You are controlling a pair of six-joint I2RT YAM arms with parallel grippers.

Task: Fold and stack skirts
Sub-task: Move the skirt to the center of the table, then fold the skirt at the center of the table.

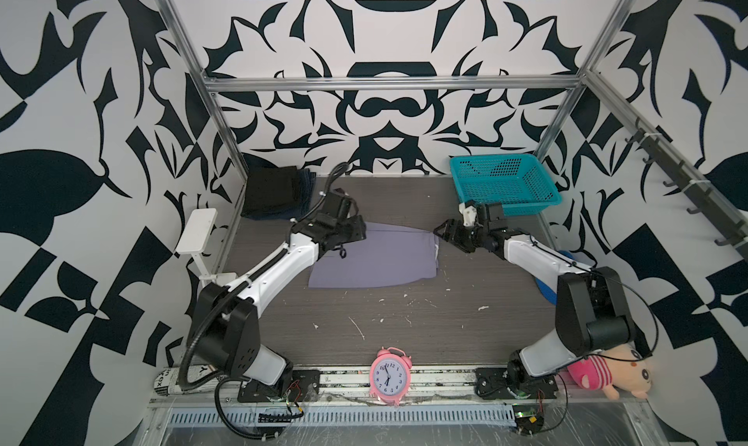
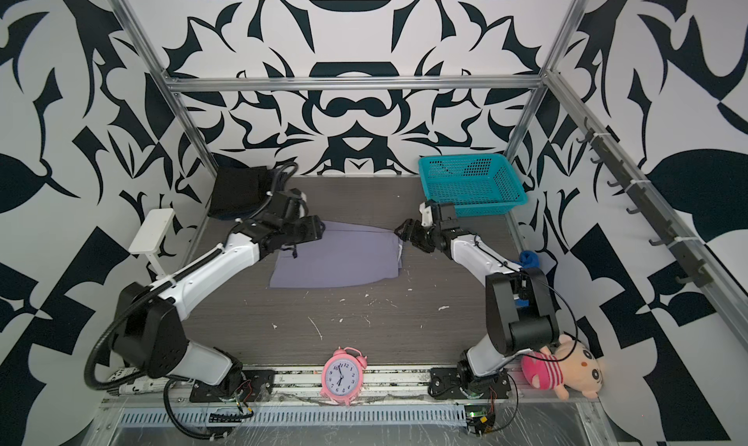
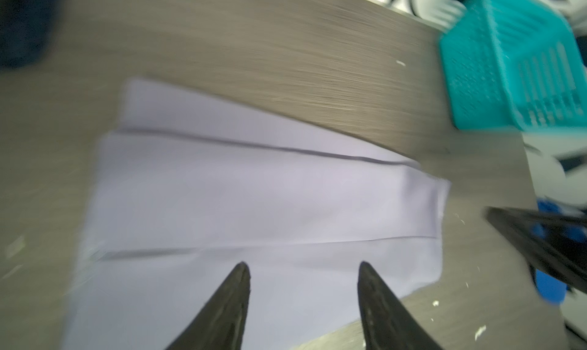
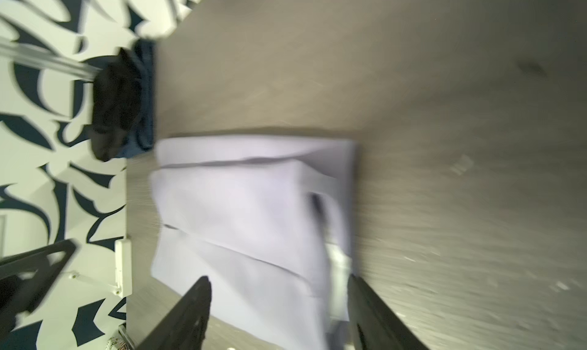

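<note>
Broadly, two of the three skirts are judged done. On the table (image 1: 404, 330), the lavender skirt (image 1: 384, 262) is spread partly folded. One end is seen beneath the left claw (image 3: 303, 269), the opposite end beneath the right claw (image 4: 279, 278). A final fold and stacking are judged left. Beyond the left claw, the black skirt (image 1: 271, 191) is laid folded on the denim skirt (image 1: 308, 185). Both claws are held apart, with nothing gripped.
</note>
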